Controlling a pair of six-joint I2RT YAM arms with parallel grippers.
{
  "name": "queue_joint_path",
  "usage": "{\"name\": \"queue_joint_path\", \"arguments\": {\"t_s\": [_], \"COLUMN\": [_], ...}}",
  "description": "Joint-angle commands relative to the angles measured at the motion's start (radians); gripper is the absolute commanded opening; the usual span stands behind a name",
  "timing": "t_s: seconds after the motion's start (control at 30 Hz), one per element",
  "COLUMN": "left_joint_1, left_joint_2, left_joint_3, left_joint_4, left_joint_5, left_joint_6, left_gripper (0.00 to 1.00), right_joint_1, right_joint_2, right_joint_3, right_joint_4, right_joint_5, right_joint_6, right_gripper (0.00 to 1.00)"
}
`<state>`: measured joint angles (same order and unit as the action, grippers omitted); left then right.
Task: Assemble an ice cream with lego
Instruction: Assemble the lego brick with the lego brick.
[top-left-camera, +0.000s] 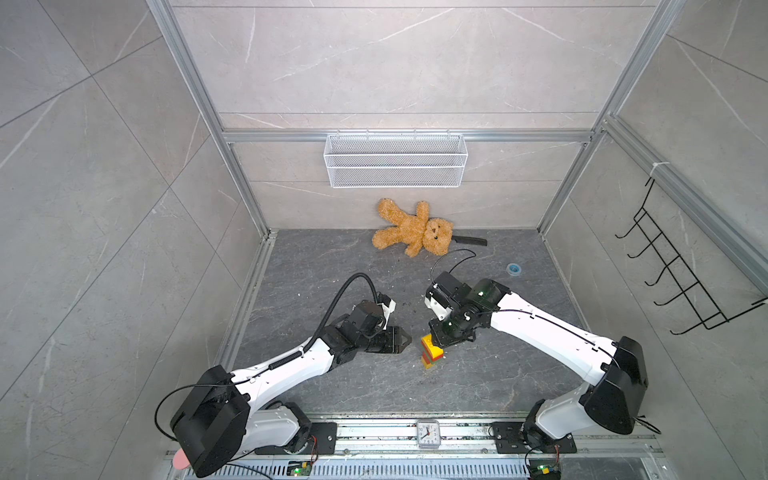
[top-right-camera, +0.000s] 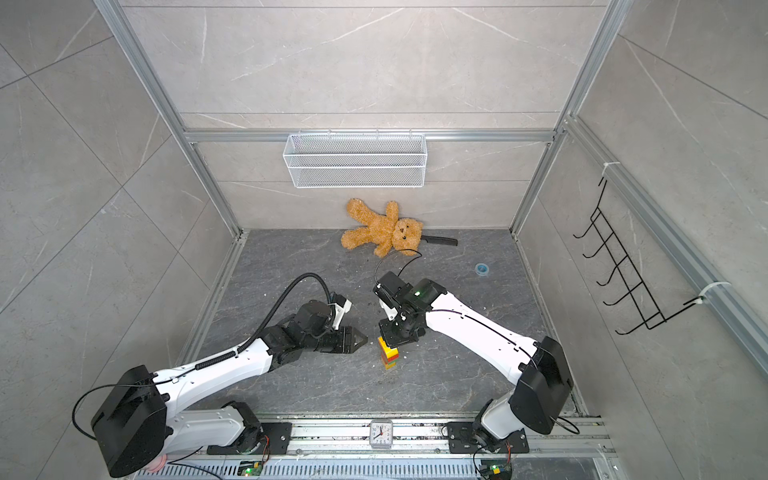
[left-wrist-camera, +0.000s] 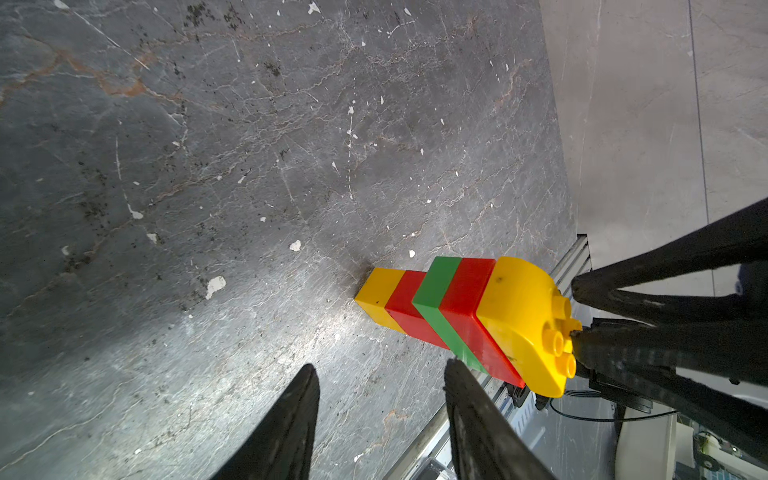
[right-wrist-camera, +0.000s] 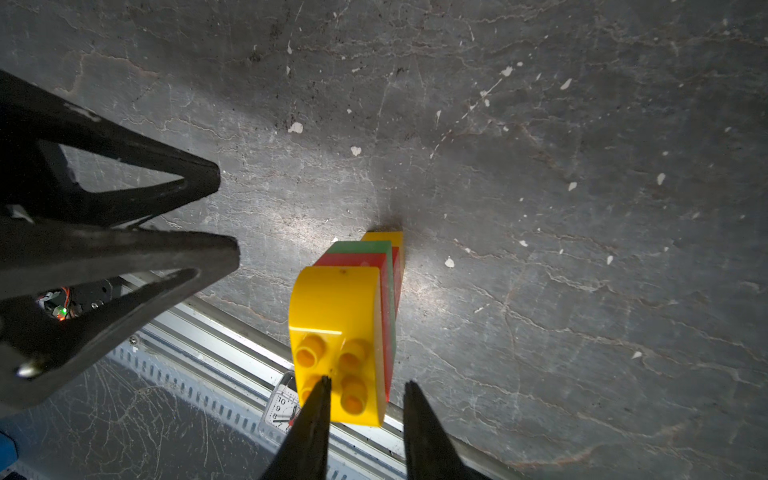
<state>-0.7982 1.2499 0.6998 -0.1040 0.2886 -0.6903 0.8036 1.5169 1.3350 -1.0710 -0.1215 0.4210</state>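
The ice cream (top-left-camera: 431, 353) stands upright on the dark worktop (top-left-camera: 498, 374), between the two arms. All five bricks look stacked: a square yellow base (left-wrist-camera: 376, 297), a narrow red brick (left-wrist-camera: 409, 309), the wider green layer (left-wrist-camera: 436, 286), a second red layer (left-wrist-camera: 469, 286) and the rounded yellow cap (left-wrist-camera: 519, 307) on top. The right hand (right-wrist-camera: 365, 384) hangs over it from above, jaws narrow but parted. In the right wrist view one fingertip (right-wrist-camera: 318, 399) lies over the cap's studs (right-wrist-camera: 353, 353) while its partner sits just off the cap's edge, so it does not seem to clamp the brick. That pose reads as a press from above, to seat the cap on the layers beneath, though whether the tip bears down or only touches cannot be told. The left hand (left-wrist-camera: 379, 365) is empty, jaws moderately apart, level with the stack and near its side without touching. It is likely placed there to steady the tall, narrow-footed tower should the push tip it. The build seems all but complete, and the main risk is a topple off that small base
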Motion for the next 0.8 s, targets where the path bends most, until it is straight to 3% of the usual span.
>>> {"name": "queue_joint_path", "arguments": {"t_s": [0.0,0.37,0.77], "left_joint_1": [-0.009,-0.026,-0.066], "left_joint_2": [0.0,0.023,0.051], "left_joint_3": [0.044,0.067,0.094], "left_joint_4": [0.021,0.034,0.059], "left_joint_5": [-0.009,-0.004,0.003], "left_joint_6": [0.002,0.007,0.0], "left_gripper": [0.52,0.52,0.52], "right_joint_1": [-0.003,-0.002,-0.006], "right_joint_2": [0.015,0.039,0.031], "right_joint_3": [0.013,0.009,0.038], "right_joint_4": [0.003,-0.003,-0.064], "right_joint_5": [-0.004,-0.025,0.056], "right_joint_6": [-0.021,-0.024,-0.033], "right_gripper": [0.32,0.32,0.31]}}
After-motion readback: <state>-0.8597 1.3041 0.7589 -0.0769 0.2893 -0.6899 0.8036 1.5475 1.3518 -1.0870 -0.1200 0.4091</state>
